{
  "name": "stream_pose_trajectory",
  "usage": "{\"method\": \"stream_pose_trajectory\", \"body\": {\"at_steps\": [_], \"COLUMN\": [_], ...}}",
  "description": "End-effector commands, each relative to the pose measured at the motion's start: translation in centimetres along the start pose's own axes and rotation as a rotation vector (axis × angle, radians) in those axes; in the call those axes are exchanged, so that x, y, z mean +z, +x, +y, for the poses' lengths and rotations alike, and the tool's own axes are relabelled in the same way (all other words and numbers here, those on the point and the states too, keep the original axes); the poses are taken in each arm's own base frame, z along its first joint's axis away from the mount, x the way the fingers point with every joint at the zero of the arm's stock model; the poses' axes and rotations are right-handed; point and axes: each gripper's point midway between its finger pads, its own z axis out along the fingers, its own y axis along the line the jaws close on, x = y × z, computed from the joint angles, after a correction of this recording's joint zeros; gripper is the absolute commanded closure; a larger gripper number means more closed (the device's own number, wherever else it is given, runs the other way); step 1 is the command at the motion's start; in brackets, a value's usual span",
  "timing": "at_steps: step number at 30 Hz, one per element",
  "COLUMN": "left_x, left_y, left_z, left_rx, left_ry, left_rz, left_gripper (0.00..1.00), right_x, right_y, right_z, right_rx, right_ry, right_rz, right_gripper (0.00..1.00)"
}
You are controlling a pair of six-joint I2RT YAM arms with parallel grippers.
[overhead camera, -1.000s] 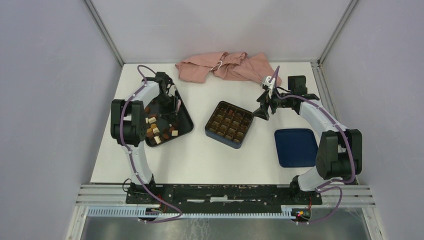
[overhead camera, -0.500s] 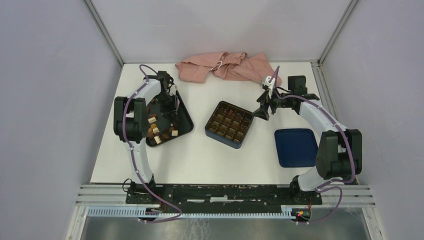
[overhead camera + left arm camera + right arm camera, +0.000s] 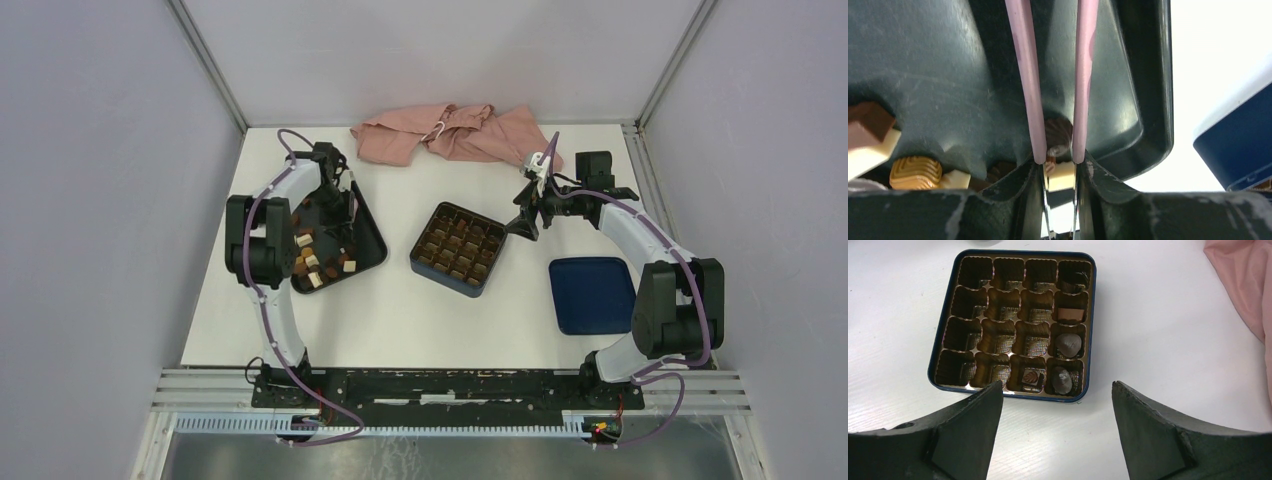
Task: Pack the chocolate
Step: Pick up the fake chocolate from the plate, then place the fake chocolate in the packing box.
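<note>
Left claw down in the black tray; right claw waiting wide by the blue box.

From above: the loose chocolate lies in the tray, right under the left claw and spreading from it toward the arm bases, so that arm is much the nearer. The box sits off to its right, between the two arms and apart from the tray. Left wrist: the claw's two pink strips stand narrowly apart, with a cream square piece and a dark round piece in the slot between them. I cannot tell whether either is truly pinched. The pieces are squat, with no long axis to line up on. Right wrist: the fingers are spread wide and hold nothing. The box lies straight ahead, with a few packed pieces in its right-hand cells and most cells bare.
</note>
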Motion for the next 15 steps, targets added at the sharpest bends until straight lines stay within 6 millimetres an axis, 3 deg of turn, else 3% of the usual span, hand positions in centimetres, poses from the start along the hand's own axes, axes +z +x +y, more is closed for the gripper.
{"method": "stream_pose_trajectory", "body": {"at_steps": [1,8,15], "left_x": [-3.5,-5.5,-8.1], "left_y": [-0.3,1.7,4.6], "left_z": [-0.8,-1.7,-5.1], "left_rx": [0.030,0.024,0.055], "left_ry": [0.031,0.088,0.278], "left_rz": [-0.123,-0.227,-0.306], "left_gripper": [0.98,0.98,0.98], "right_x": [-0.1,0.1,0.2], "right_y": [-1.6,-1.5,-1.2], "right_z": [0.0,0.2,0.1], "right_rx": [-0.046,-0.043,-0.040], "right_ry": [-0.016,-0.020,-0.014], "right_rz": [-0.036,-0.036,-0.027], "right_gripper": [0.15,0.15,0.15]}}
